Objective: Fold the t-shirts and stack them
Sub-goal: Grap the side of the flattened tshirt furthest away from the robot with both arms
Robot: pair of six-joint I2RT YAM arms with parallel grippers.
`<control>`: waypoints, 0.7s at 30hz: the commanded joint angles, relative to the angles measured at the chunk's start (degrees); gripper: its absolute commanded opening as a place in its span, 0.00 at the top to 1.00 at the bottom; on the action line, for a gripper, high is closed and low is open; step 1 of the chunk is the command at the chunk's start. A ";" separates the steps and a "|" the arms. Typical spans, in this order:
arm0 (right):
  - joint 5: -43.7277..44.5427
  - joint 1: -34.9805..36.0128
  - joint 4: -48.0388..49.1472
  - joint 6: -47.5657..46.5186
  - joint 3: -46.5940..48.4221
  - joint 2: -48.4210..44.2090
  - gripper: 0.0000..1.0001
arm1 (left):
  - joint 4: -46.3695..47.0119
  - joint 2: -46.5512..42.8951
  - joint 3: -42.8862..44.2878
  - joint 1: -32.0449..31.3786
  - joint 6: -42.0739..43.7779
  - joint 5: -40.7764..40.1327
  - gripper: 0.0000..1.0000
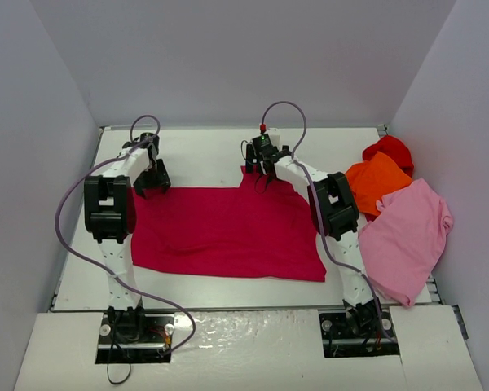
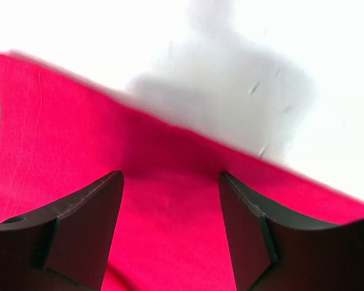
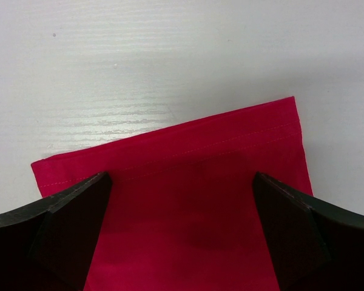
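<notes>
- Crimson shirt [image 1: 228, 232] lies spread flat in the centre of the frame.
- Left gripper [image 1: 152, 182] is open at its upper-left edge.
- Right gripper [image 1: 262, 173] is wide open at its upper-right edge.

Diffuse overhead light, even throughout. Top view: sharp; only faint shadows on the crimson t-shirt [image 1: 228, 232]. Left wrist view: tabletop [image 2: 60, 24] beyond the shirt blown out to white, w/ a blurred grey shadow patch; shirt edge smeared. Right wrist view: crisp, hem stitching legible; faint shadow on the shirt betw. right pincer [image 3: 182, 200] tips.
</notes>
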 commanded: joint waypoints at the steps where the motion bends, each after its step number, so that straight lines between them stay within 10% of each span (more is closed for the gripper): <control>1: -4.80 1.36 -14.11 -0.93 -5.68 2.69 0.00 | 6.91 -2.79 -0.94 0.04 -0.22 -2.70 0.39; 8: -4.41 1.35 -14.09 -0.94 -7.27 -0.27 0.00 | 2.64 4.68 3.94 0.05 -1.49 -1.17 0.46; 14: -3.46 1.25 -14.15 -1.09 -7.90 -3.36 0.04 | 2.58 4.93 0.38 0.04 -2.95 0.37 0.99; 17: -3.10 1.20 -14.09 -1.19 -8.65 -5.01 0.15 | 2.60 3.73 -1.46 0.03 -3.41 0.58 1.00; 21: -1.53 1.32 -14.18 -1.46 -10.03 -6.23 0.54 | 2.52 2.03 -4.51 -0.14 -3.82 1.57 1.00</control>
